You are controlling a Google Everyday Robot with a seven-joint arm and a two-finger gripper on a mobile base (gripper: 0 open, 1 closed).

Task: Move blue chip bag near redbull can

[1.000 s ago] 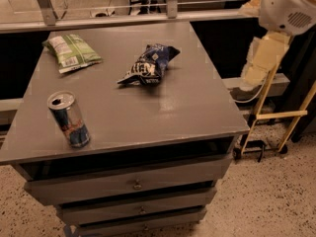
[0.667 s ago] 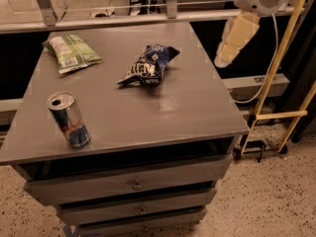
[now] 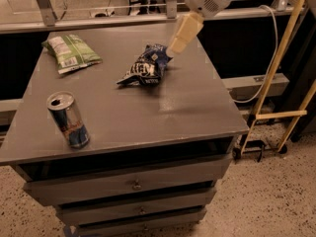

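The blue chip bag, crinkled navy foil with white lettering, lies near the middle back of the grey table. The redbull can, blue and silver with an open silver top, stands upright near the table's front left. My gripper hangs from the white arm at the top, its cream finger just above and right of the bag's far end. It holds nothing that I can see.
A green-and-white chip bag lies at the table's back left. The table has drawers below its front edge. A yellow-framed cart and a white cable stand to the right on the speckled floor.
The arm has swung left from beyond the table's right edge to above the table, ending close to the blue chip bag. The bags and the can have not moved.
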